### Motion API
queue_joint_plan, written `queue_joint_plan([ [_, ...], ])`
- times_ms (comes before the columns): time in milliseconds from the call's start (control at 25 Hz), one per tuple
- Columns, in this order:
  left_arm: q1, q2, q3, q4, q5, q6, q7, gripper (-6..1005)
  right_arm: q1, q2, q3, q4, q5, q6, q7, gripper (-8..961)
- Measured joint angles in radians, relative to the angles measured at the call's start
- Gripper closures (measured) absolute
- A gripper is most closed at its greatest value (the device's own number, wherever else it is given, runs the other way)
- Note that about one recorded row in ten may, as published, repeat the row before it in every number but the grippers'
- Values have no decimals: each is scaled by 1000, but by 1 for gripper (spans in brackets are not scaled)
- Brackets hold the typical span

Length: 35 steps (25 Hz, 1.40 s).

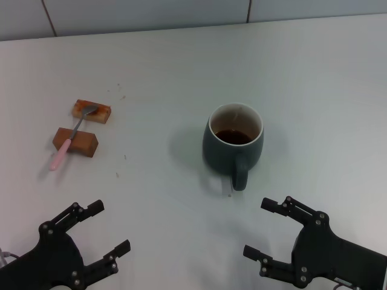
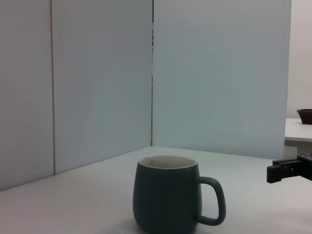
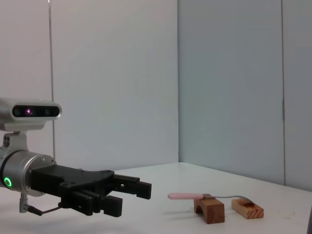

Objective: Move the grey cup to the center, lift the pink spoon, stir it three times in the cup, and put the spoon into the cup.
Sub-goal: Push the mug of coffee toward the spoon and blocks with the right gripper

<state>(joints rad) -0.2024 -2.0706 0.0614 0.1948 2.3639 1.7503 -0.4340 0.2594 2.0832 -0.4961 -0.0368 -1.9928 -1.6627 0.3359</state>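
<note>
The grey cup point(image 1: 233, 142) stands upright near the middle of the table, slightly right, its handle toward me and dark liquid inside. It also shows in the left wrist view point(image 2: 168, 200). The pink spoon point(image 1: 74, 134) lies at the left across two brown blocks, bowl on the far block and pink handle sticking out toward me. It also shows in the right wrist view point(image 3: 195, 196). My left gripper point(image 1: 110, 226) is open and empty at the near left. My right gripper point(image 1: 257, 228) is open and empty, just in front of the cup's handle.
The two brown wooden blocks, the far one point(image 1: 91, 110) and the near one point(image 1: 75, 141), hold the spoon off the table. A wall runs along the table's far edge point(image 1: 193, 27). The left gripper shows side-on in the right wrist view point(image 3: 134, 195).
</note>
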Motion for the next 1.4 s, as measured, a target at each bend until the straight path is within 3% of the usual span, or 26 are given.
queue_joint_plan([
  [520,-6,1,0,-14,-1,-5,0,172,-14,0,50,0,49,-45,1,188],
  [600,-9,1,0,-14,-1,-6,0,172,-47,0,154,14,130,-63,-4,198],
  [640,-9,1,0,-14,-1,-6,0,172,-47,0,154,14,130,-63,-4,203],
  [680,-10,1,0,-14,-1,-6,0,172,-68,2,246,49,200,-43,-41,208],
  [880,-12,2,0,-14,-1,2,0,172,-66,1,390,123,299,46,-129,232],
  [1000,-16,3,0,-14,-1,2,0,172,-26,1,428,144,311,142,-128,456],
  [1400,-16,3,5,-14,0,14,0,172,93,2,416,203,278,316,-175,900],
])
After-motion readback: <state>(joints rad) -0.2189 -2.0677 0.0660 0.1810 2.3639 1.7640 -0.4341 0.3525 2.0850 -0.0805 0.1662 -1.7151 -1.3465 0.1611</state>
